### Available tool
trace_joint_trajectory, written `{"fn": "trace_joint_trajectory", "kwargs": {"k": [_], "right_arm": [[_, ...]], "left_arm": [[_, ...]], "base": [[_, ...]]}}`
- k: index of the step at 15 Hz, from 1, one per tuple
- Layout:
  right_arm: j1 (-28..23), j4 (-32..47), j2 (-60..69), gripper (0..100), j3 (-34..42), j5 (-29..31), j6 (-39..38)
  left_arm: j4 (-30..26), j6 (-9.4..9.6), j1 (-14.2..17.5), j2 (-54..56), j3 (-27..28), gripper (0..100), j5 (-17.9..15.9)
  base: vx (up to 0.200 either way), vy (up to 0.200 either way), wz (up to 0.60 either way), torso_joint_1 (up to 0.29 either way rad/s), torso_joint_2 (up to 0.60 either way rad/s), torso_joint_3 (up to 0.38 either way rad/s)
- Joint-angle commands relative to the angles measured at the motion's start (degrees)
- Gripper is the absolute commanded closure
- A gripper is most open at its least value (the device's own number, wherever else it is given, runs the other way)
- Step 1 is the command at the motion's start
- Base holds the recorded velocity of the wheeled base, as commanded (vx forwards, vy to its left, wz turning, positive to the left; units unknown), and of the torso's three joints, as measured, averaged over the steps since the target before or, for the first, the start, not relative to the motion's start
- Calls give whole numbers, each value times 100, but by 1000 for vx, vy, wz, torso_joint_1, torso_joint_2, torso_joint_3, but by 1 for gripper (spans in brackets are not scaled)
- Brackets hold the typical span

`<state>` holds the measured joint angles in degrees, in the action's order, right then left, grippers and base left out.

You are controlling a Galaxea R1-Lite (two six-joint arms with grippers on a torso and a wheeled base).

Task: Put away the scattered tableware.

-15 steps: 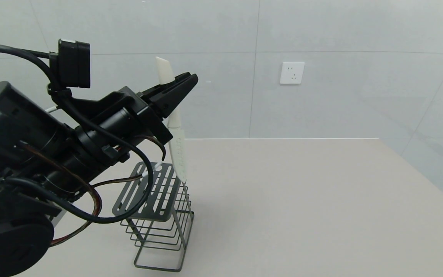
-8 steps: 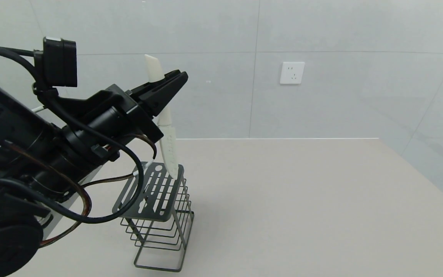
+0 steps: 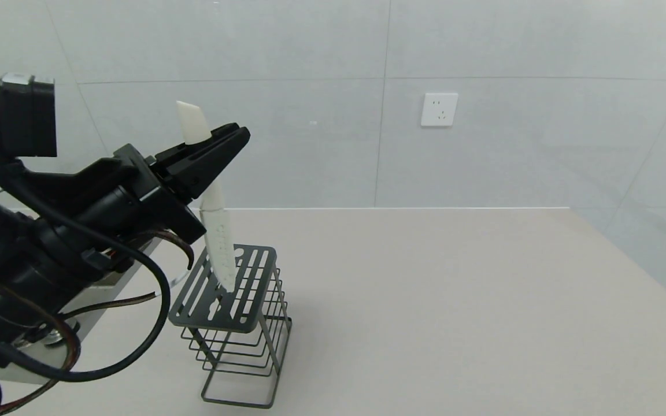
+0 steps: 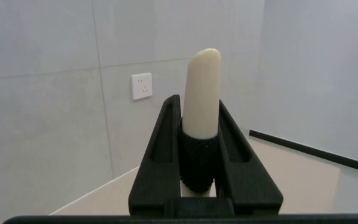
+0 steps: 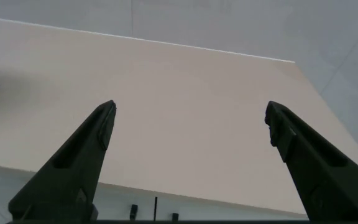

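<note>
Compare with the head frames from one second and half a second earlier. Record a shift of the left gripper [image 3: 217, 147] toward the left of the frame and slightly downward. Rule out camera motion, given the unchanged position of the wall socket [image 3: 439, 109].

Confirm a firm clench on the handle of the white knife [image 3: 219, 242], with the handle end upward and the blade downward, tilted a little. Locate the blade tip now at the slotted top plate of the wire rack [image 3: 235, 322], over the slots left of the plate's middle. Previously found off the plate's upper right corner. Treat this as alignment for insertion, probably with the descent into a slot just begun or about to begin. Locate the rack itself on the table [image 3: 454, 300], lower centre left of the frame.

Note the right gripper [image 5: 188, 155] in its wrist view, spread wide and grasping nothing, above bare table surface.

Limits of observation:
- Cannot confirm entry of the tip into a slot, as opposed to a position in front of the plate.
- Cannot identify the slot.
- In the left wrist view, find the handle end standing up between the fingers, with the blade blocked by the gripper body.
- Cannot identify the metallic items at lower left of the head frame, masked by the arm and cables.
</note>
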<state>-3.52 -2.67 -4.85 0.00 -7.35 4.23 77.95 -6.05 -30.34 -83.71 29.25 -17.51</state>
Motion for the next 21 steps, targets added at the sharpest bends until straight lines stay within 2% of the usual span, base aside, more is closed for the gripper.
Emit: {"fn": "trace_joint_trajectory", "kwargs": {"k": [1,5,7,11,13,14,15,16,18,19,20,21], "right_arm": [[10,21,-25,0,0,50,-63],[1,188,-33,0,0,304,-63],[1,205,-33,0,0,348,-71],[1,205,-33,0,0,348,-71],[10,205,-33,0,0,348,-71],[10,205,-33,0,0,348,-71],[10,205,-33,0,0,348,-71],[10,205,-33,0,0,348,-63],[10,205,-33,0,0,348,-54],[10,205,-33,0,0,340,-45],[10,205,-33,0,0,322,-45],[10,205,-25,0,0,304,-36]], "left_arm": [[-157,25,37,285,-86,100,10],[-166,183,90,-101,187,100,239],[-95,200,90,-585,459,100,573],[757,209,-16,-1508,908,100,1030],[898,236,-183,-1596,943,100,1294],[898,236,-191,-1596,943,100,1302],[819,499,-279,-1543,1162,100,1285],[581,631,-218,-1508,1452,100,1232],[-139,842,-95,-1244,1505,100,1258],[-728,965,-51,-1007,1593,100,1294],[-851,991,-51,-963,1655,100,1373],[-843,1053,-112,-998,1751,100,1768]], "base": [[0,0,0,0,0,0],[0,0,0,0,0,0],[0,0,0,0,0,0],[0,0,0,0,0,0],[0,0,0,0,0,0],[0,0,0,0,0,0],[0,0,0,0,0,0],[0,0,0,0,0,0],[0,0,0,0,0,0],[0,0,0,0,0,0],[0,0,0,0,0,0],[0,0,0,0,0,0]]}}
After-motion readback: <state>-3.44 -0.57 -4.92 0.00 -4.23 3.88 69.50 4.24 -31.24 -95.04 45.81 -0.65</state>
